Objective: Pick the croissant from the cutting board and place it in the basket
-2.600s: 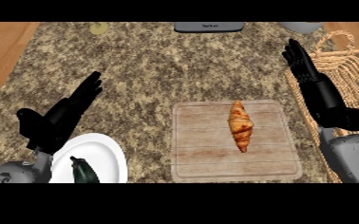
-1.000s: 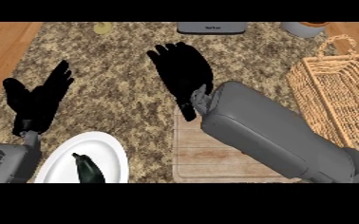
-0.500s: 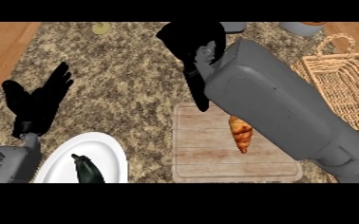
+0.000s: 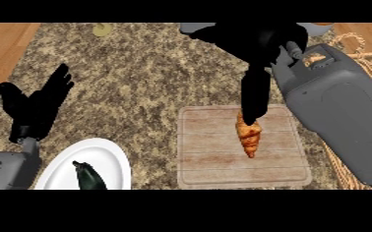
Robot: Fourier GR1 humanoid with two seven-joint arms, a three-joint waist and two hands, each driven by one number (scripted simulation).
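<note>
The golden croissant (image 4: 248, 136) lies lengthwise on the wooden cutting board (image 4: 210, 167) at the lower centre. My right hand (image 4: 251, 42) hangs over the board's far edge, its straight thumb (image 4: 255, 96) pointing down and reaching the croissant's far tip; nothing is curled round the pastry. The grey right forearm (image 4: 330, 108) covers most of the wicker basket (image 4: 343, 163), which shows only along the right edge. My left hand (image 4: 36, 105) rests open at the far left, fingers up.
A white plate (image 4: 98, 155) with a dark vegetable (image 4: 88, 177) sits at the lower left. A grey object (image 4: 190, 28), a small yellowish thing (image 4: 102, 29) and a grey bowl (image 4: 321, 27) line the counter's far edge.
My right hand has swung right and toward me, and its thumb now points down onto the croissant's far end. More of the croissant shows. The left hand stays put.
</note>
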